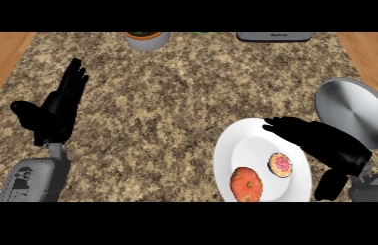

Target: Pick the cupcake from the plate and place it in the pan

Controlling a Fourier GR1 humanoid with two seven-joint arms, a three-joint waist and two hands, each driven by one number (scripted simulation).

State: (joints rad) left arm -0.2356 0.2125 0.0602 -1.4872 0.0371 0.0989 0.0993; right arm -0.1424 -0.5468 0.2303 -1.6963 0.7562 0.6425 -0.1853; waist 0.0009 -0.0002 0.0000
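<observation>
A white plate lies at the lower right of the counter. On it sit a small cupcake with pink frosting and an orange-red round fruit. My right hand hovers over the plate's right part, just above and right of the cupcake, fingers straight and pointing left, holding nothing. The grey pan lies at the right edge, partly behind that hand. My left hand rests open at the left, fingers up.
A grey pot with brown contents stands at the counter's far edge. A dark grey appliance sits at the far right. Wooden surfaces border the granite counter on both sides.
</observation>
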